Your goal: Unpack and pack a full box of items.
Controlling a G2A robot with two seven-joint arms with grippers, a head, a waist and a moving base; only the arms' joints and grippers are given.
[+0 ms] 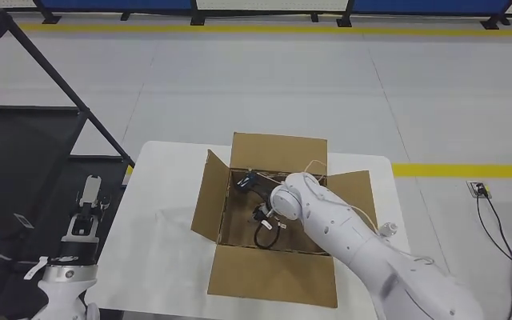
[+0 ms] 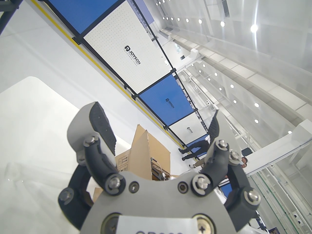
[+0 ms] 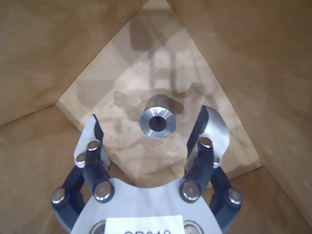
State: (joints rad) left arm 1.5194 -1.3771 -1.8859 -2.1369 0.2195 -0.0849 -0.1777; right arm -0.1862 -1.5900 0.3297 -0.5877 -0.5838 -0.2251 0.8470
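From the top, an open brown cardboard box (image 1: 272, 276) sits in the middle of the white tabletop (image 1: 160, 240) with its four flaps spread outward. The white right arm (image 1: 320, 208) reaches from the near right down into the box. The left end effector (image 1: 90, 196) hangs beyond the tabletop's left edge, well apart from the box.

At the left wrist, the left end effector (image 2: 156, 114) is spread wide and holds nothing. The box's raised flap (image 2: 146, 152) shows beyond it.

At the right wrist, the right end effector (image 3: 149, 116) is inside the box with its fingers (image 3: 97, 132) set wide. A short grey metal cylinder with a bored end (image 3: 158, 122) stands on the box floor between them, untouched on either side.
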